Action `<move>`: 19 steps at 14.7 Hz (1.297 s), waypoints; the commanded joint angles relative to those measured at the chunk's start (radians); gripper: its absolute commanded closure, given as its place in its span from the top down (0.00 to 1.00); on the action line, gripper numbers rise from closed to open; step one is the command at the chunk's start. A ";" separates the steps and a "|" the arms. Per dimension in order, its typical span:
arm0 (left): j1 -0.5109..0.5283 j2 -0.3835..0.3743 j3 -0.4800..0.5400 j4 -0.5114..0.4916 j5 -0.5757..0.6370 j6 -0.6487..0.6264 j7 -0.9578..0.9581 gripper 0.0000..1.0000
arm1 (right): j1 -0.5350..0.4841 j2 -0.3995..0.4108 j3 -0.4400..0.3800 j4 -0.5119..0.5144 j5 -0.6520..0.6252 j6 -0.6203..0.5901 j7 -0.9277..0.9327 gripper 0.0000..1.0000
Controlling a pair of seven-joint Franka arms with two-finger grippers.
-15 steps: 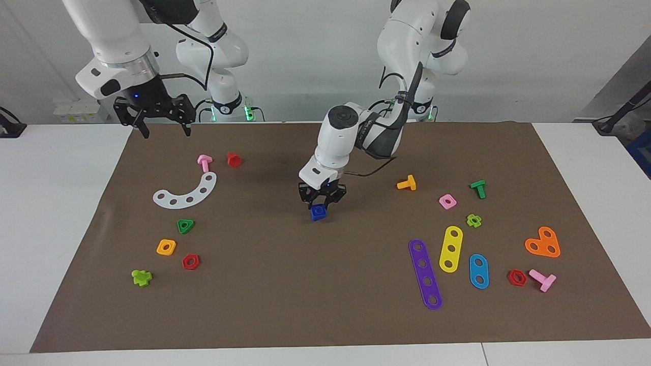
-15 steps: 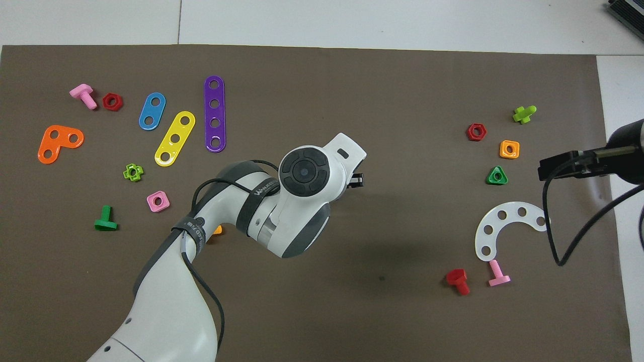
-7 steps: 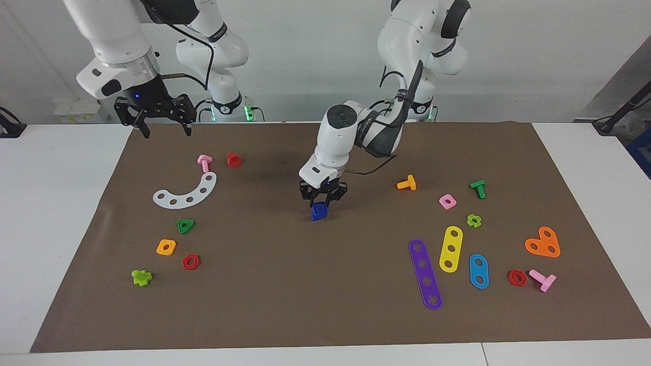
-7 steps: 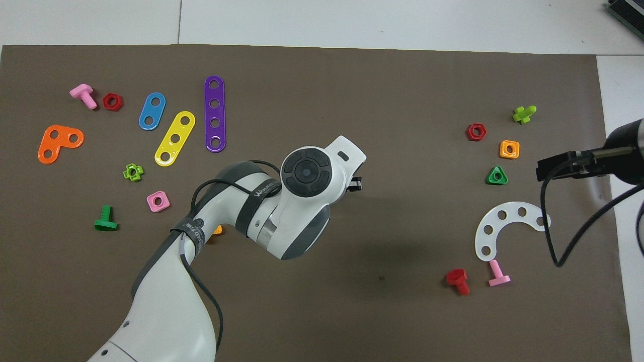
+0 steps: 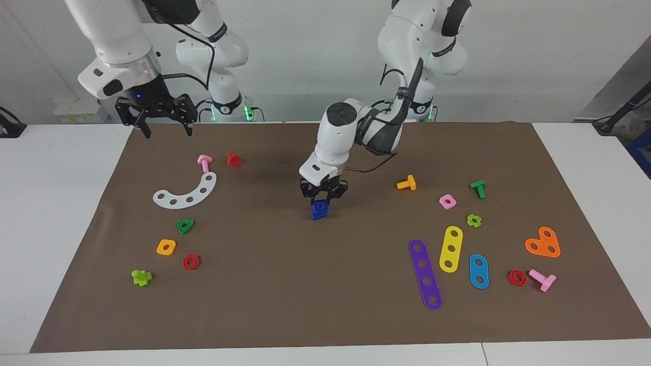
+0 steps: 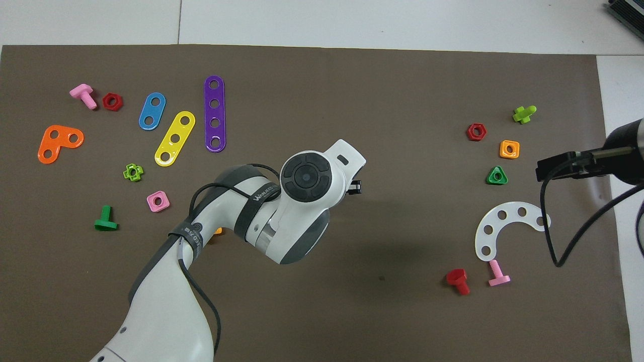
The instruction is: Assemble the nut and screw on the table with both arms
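Right end effector (image 5: 155,116) hangs with fingers spread and empty above the mat's (image 5: 285,295) right side, waiting, probably so it has room to come in for the mating step. Left end effector (image 5: 322,200), at mid-mat, points down with fingers closed on the nut (image 5: 319,209), low over the mat or just touching it. I cannot make out the screw as a separate piece. White tabletop (image 5: 61,213) borders the mat.
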 commanded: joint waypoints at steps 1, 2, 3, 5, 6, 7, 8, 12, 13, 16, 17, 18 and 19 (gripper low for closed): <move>-0.022 0.011 0.008 -0.060 0.007 0.048 -0.035 0.13 | -0.004 -0.009 -0.004 -0.009 0.023 -0.012 -0.005 1.00; -0.019 0.011 0.008 -0.058 0.007 0.053 -0.035 0.13 | -0.004 -0.009 -0.004 -0.009 0.023 -0.012 -0.005 1.00; -0.014 0.014 0.008 -0.058 0.006 0.071 -0.037 0.13 | -0.004 -0.009 -0.004 -0.009 0.023 -0.012 -0.003 1.00; -0.010 0.017 0.008 -0.061 0.006 0.106 -0.037 0.13 | -0.004 -0.009 -0.004 -0.009 0.023 -0.012 -0.002 1.00; -0.010 0.017 0.008 -0.066 0.006 0.111 -0.037 0.13 | -0.004 -0.009 -0.004 -0.010 0.023 -0.011 0.000 1.00; -0.010 0.017 0.008 -0.069 0.006 0.120 -0.037 0.13 | -0.004 -0.009 -0.004 -0.009 0.023 -0.011 -0.002 1.00; -0.010 0.017 0.008 -0.080 0.006 0.139 -0.037 0.13 | -0.002 -0.009 -0.003 -0.009 0.023 -0.011 -0.003 1.00; -0.011 0.008 0.009 -0.123 0.007 0.156 -0.034 0.13 | 0.001 -0.009 -0.004 -0.009 0.023 -0.011 -0.002 1.00; -0.011 0.007 0.009 -0.123 0.007 0.153 -0.034 0.13 | -0.001 -0.009 -0.004 -0.009 0.025 -0.011 -0.002 1.00; -0.014 0.005 0.009 -0.126 0.007 0.136 -0.035 0.13 | -0.002 -0.009 -0.004 -0.009 0.025 -0.011 -0.002 1.00; -0.013 0.005 0.009 -0.117 0.007 0.134 -0.035 0.12 | -0.002 -0.009 -0.003 -0.009 0.025 -0.011 -0.002 1.00; -0.010 0.008 0.009 -0.103 0.006 0.130 -0.035 0.12 | -0.002 -0.009 -0.004 -0.009 0.025 -0.011 -0.002 1.00; -0.007 0.011 0.009 -0.078 0.004 0.104 -0.035 0.12 | -0.002 -0.009 -0.004 -0.009 0.025 -0.011 -0.002 1.00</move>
